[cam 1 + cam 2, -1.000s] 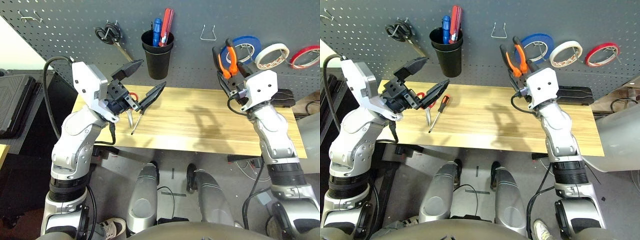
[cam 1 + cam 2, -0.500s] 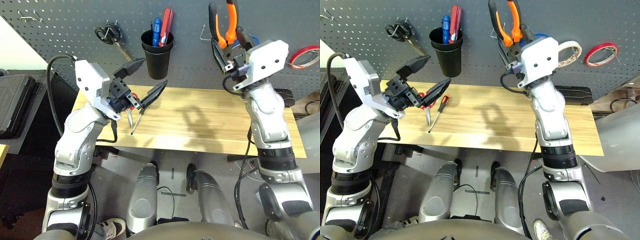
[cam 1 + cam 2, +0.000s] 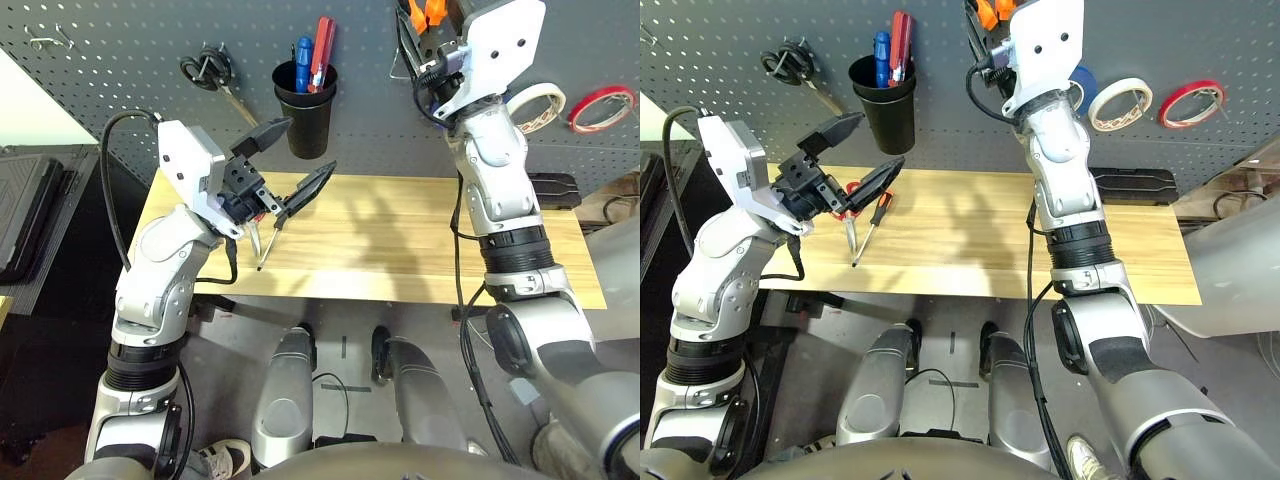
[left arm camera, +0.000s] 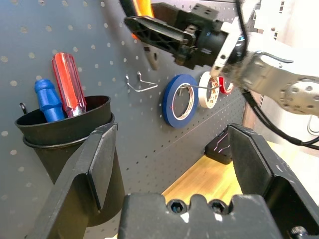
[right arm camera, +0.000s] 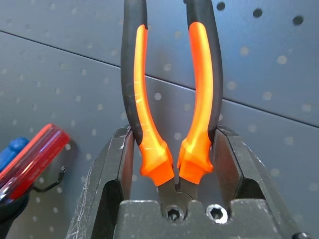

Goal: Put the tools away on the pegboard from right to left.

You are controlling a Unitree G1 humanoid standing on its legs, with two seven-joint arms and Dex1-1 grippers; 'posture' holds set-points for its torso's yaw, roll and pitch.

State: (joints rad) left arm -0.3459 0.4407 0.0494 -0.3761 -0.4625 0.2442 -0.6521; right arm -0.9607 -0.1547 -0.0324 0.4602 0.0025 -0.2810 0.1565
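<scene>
Right hand [image 5: 175, 189] grips our pliers [image 5: 169, 99] handles-up against the pegboard [image 3: 130, 60], just above the wire hook [image 4: 141, 82].

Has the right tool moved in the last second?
Yes. The right tool, clamped on the pliers, has climbed the pegboard from level with the cream-white tape roll to well above it.

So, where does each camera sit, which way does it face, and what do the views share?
Left and right eye views: on the head, looking down at the table and pegboard, over both silver forearms.
Left wrist view: along the open left gripper toward the black cup.
Right wrist view: along the right gripper, shut on the pliers.
Shared: the pliers, the pegboard.
</scene>
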